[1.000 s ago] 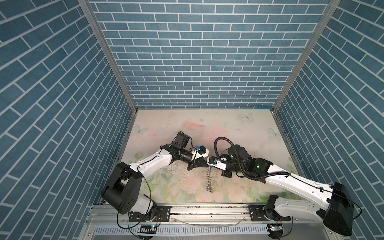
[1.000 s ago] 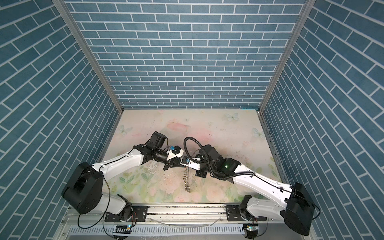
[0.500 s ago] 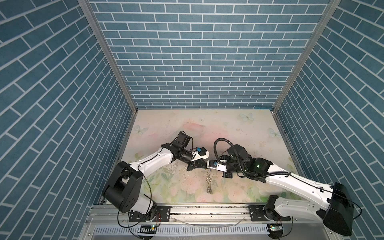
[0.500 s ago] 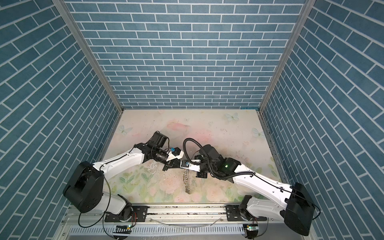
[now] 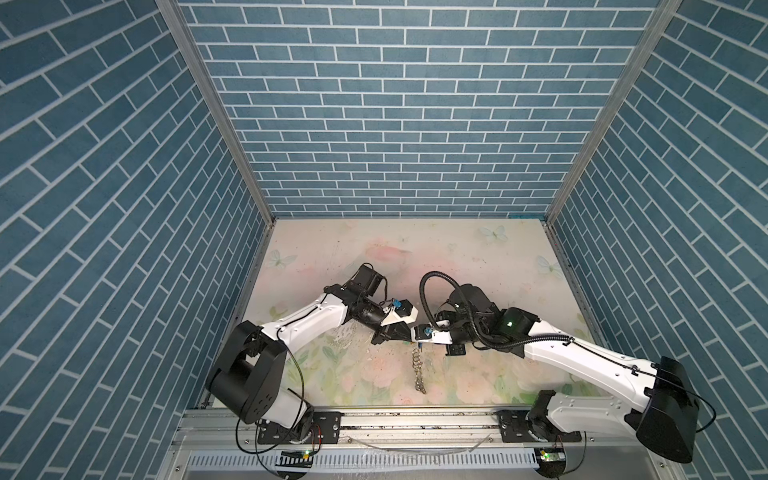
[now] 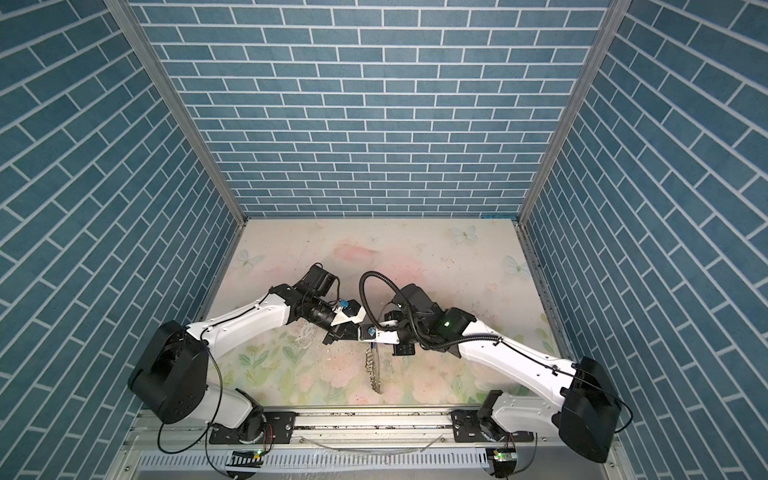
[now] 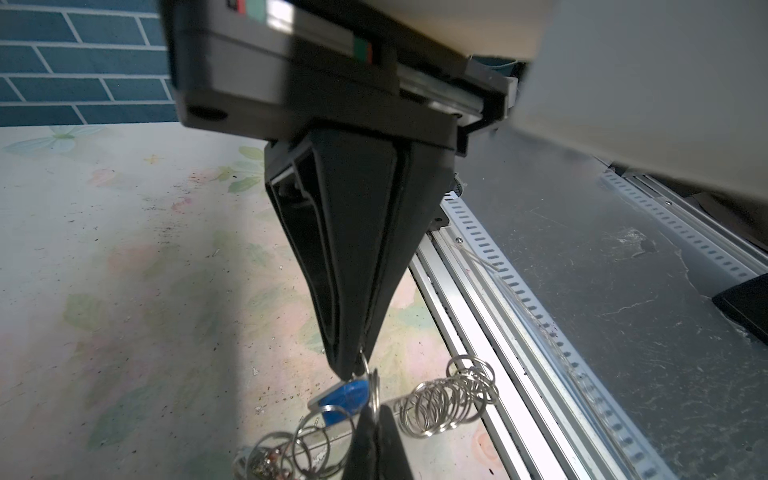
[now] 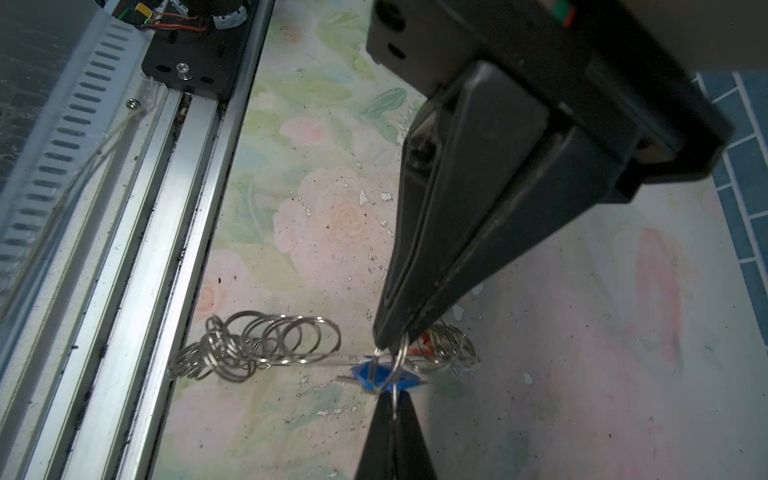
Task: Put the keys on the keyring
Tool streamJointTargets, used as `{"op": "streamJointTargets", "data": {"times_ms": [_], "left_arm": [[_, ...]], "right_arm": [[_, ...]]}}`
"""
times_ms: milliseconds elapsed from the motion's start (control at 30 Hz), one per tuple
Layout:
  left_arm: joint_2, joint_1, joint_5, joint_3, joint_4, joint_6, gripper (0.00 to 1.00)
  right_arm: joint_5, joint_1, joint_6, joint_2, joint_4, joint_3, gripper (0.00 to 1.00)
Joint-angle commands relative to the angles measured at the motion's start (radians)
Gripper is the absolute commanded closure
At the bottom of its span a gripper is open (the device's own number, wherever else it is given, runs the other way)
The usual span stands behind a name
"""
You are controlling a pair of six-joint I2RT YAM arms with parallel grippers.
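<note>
My two grippers meet tip to tip over the middle of the floral mat in both top views. The left gripper (image 5: pixel 406 333) (image 7: pixel 376 409) and the right gripper (image 5: pixel 417 338) (image 8: pixel 393 409) are both shut on the same small silver split ring. A key with a blue tag (image 7: pixel 345 395) (image 8: pixel 374 376) hangs on that ring. The keyring (image 5: pixel 419 370) (image 6: pixel 372 365), a thin wire hoop (image 8: pixel 324 358) strung with several split rings (image 7: pixel 451 395) (image 8: pixel 249 347), trails from the pinch toward the front rail. A red-orange speck (image 8: pixel 424 340) shows among the rings. Other keys are not visible.
The aluminium front rail (image 5: pixel 415 415) (image 8: pixel 166 232) and slotted cable duct (image 7: pixel 519 291) run close beside the rings. Blue brick-patterned walls (image 5: pixel 395 124) enclose the mat (image 5: pixel 478 257) on three sides. The right arm's black cable hose (image 5: pixel 428 286) loops above its wrist.
Both grippers, still pinched together, have drifted slightly toward the front rail. The hanging rings have barely moved.
</note>
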Motion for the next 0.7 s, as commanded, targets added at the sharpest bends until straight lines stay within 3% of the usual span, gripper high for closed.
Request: {"op": "streamJointTargets", "data": {"times_ms": [0, 300, 500, 600, 667], "left_arm": [[0.041, -0.028, -0.034, 0.008, -0.038, 0.024, 1.00], [0.004, -0.002, -0.049, -0.048, 0.146, -0.125, 1.00], [-0.011, -0.002, -0.034, -0.064, 0.133, -0.065, 1.00], [-0.051, 0.001, -0.016, -0.098, 0.177, -0.064, 1.00], [-0.068, 0.013, -0.001, -0.121, 0.223, -0.081, 1.00]], "right_arm": [[-0.081, 0.011, -0.053, -0.015, 0.089, 0.022, 1.00], [-0.096, 0.008, 0.022, -0.096, 0.167, -0.067, 1.00], [-0.066, -0.017, 0.049, -0.083, 0.151, -0.069, 1.00], [0.002, -0.039, 0.078, -0.073, 0.122, -0.040, 1.00], [0.109, -0.049, 0.129, -0.067, 0.134, -0.028, 1.00]]}}
